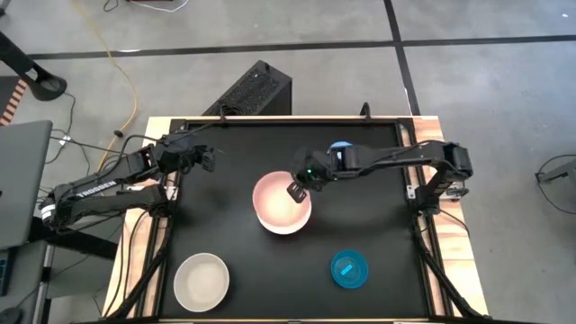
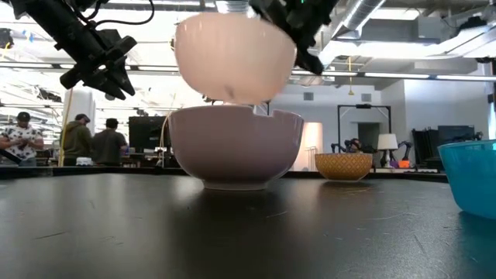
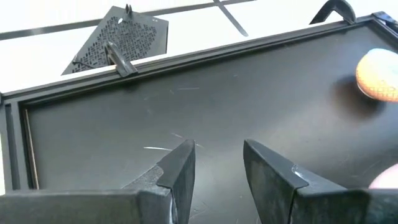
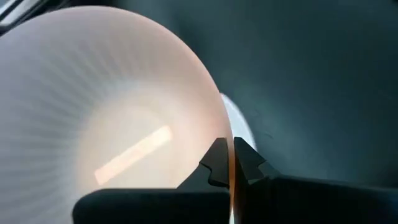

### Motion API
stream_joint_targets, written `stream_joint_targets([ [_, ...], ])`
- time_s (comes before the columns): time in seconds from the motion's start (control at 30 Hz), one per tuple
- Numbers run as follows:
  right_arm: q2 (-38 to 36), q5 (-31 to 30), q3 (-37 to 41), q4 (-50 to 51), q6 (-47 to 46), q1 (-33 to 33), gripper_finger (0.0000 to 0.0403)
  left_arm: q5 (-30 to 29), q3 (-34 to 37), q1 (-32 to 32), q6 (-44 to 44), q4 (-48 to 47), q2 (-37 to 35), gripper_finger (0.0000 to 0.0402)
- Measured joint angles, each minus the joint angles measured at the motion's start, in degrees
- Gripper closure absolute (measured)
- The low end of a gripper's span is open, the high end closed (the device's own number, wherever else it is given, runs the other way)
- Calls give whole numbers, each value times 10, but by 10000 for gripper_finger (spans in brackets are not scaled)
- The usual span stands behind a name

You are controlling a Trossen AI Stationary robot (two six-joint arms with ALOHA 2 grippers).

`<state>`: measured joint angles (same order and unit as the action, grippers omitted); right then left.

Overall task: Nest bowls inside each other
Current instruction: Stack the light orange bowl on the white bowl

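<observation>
The right hand (image 1: pixel 295 190) is clamped on the pink bowl's (image 1: pixel 277 196) rim, holding it above a white bowl (image 2: pixel 235 147).

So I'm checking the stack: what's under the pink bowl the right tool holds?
A white bowl stands on the table directly below the pink bowl, which the right tool pinches by its rim. Its inside is hidden.

1. black table mat (image 1: pixel 234 234) covers the tabletop, inside a pale wooden edge (image 1: pixel 454 252).
2. black perforated box (image 1: pixel 252 90) sits on the floor just beyond the table's far edge.
3. yellow cable (image 1: pixel 121 67) trails across the grey floor.
4. laptop (image 1: pixel 20 180) lies off the table's left side.
5. three people (image 2: pixel 77 139) stand in the room behind.
6. patterned orange bowl sits on the table, and a white lamp (image 2: pixel 387 143) shows farther back.
</observation>
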<state>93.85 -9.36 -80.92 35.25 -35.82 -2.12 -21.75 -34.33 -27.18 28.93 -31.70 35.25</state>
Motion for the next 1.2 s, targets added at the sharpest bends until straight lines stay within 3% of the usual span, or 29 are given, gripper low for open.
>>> stream_joint_targets([
  [0.23, 2, -58, 45, -28, -27, 11, 403, 1, 0, 0, 0, 0, 0, 276],
  [0.7, 58, -58, 46, -56, -40, 33, 403, 3, 0, 0, 5, 0, 0, 276],
  [1.2, 58, -66, 45, -49, -49, 42, 391, 5, 0, 0, 5, -1, 0, 276],
])
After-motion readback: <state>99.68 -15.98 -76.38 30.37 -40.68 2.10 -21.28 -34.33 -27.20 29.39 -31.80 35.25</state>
